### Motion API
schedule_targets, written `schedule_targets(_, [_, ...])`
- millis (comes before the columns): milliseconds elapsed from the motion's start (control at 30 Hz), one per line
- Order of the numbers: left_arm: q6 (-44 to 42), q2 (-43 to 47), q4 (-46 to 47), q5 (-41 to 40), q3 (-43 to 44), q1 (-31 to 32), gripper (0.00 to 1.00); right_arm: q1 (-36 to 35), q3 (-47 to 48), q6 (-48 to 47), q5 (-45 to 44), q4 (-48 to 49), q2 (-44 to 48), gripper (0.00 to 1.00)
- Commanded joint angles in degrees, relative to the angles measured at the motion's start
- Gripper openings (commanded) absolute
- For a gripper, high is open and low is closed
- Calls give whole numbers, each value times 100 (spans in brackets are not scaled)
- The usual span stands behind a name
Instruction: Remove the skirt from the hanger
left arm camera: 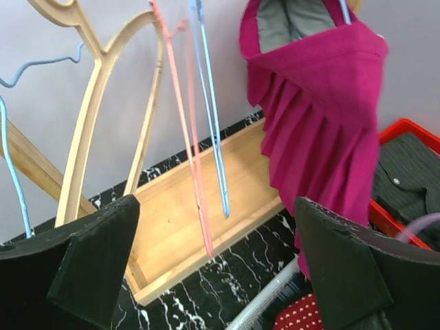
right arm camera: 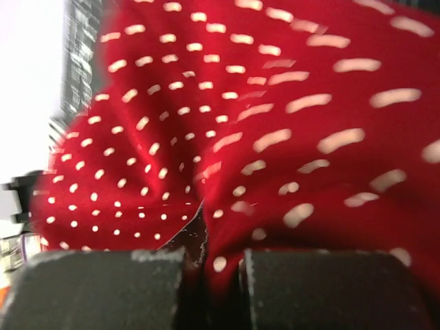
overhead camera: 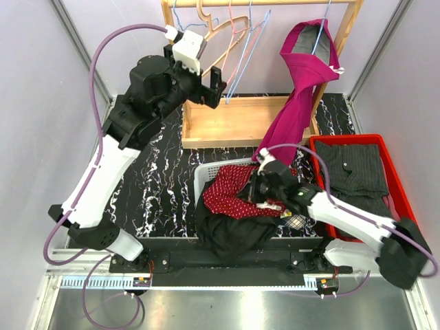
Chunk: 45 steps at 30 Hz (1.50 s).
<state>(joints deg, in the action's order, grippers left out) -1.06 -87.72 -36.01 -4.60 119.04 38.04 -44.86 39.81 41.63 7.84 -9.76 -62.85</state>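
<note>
A magenta pleated skirt [overhead camera: 302, 82] [left arm camera: 323, 130] hangs from a blue wire hanger [overhead camera: 320, 34] at the right end of the wooden rack. My left gripper [overhead camera: 212, 86] [left arm camera: 216, 275] is raised to the left of it, open wide, with nothing between its fingers [left arm camera: 89, 268]. It faces the bare hangers and the rack's base. My right gripper [overhead camera: 260, 189] [right arm camera: 210, 268] is low over the white basket [overhead camera: 203, 175], shut on a fold of a red garment with white dots [overhead camera: 234, 189] [right arm camera: 240, 103].
Bare hangers hang on the rack: wooden, pink and blue ones [left arm camera: 210, 117]. The rack's wooden base tray [overhead camera: 234, 124] lies below. A red crate [overhead camera: 347, 138] holds dark striped clothes [overhead camera: 354, 168]. Black cloth [overhead camera: 230, 234] spills over the basket's front.
</note>
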Motion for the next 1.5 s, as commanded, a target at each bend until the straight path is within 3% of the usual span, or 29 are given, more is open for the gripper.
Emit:
schedule_targets(0, [-254, 168, -99, 127, -241, 212, 99, 21, -237, 1013, 999, 493, -1008, 0])
schedule_targets(200, [-395, 19, -161, 3, -136, 493, 99, 21, -70, 1155, 1352, 132, -2591, 0])
schedule_targets(233, [-412, -34, -161, 3, -118, 502, 99, 21, -114, 1129, 1291, 80, -2635, 5])
schedule_targets(300, [-421, -34, -187, 29, -83, 529, 99, 21, -97, 989, 1011, -243, -2531, 26])
schedule_targets(367, [-421, -34, -205, 56, -92, 538, 99, 21, -9, 883, 782, -552, -2242, 36])
schedule_targets(400, [-421, -34, -213, 56, -109, 538, 99, 30, 44, 760, 555, -849, -2127, 49])
schedule_targets(467, [-421, -34, -214, 73, -92, 538, 99, 21, 307, 611, 325, -1123, -1758, 57])
schedule_targets(567, [-439, -43, -213, 56, -5, 546, 99, 30, 1140, 75, 70, -1939, -1310, 95])
schedule_targets(600, [-439, -43, -205, 30, 31, 546, 99, 21, 1778, -248, -18, -2482, -1230, 100])
schedule_targets(867, [-588, 53, -187, -339, 181, 538, 99, 21, 5384, -1533, -747, -5206, -1519, 100])
schedule_targets(1000, [-658, 211, -196, -445, 23, 538, 99, 21, 7429, -1947, -1871, -5967, -1818, 100])
schedule_targets(1200, [-641, 335, -214, -445, -13, 538, 99, 618, 10112, -2737, -3084, -5941, -3018, 100])
schedule_targets(1267, [-659, 422, -214, -463, -83, 538, 99, 1177, 11278, -3063, -3472, -5845, -3512, 100])
schedule_targets(1367, [-729, 572, -222, -542, -258, 538, 99, 2153, 11514, -2766, -3138, -5239, -3857, 93])
schedule_targets(1400, [-772, 607, -222, -568, -311, 538, 99, 2244, 11436, -2730, -3322, -5047, -3875, 84])
schedule_targets(1467, [-817, 703, -222, -612, -452, 538, 99, 2350, 10920, -2773, -3394, -4326, -3814, 79])
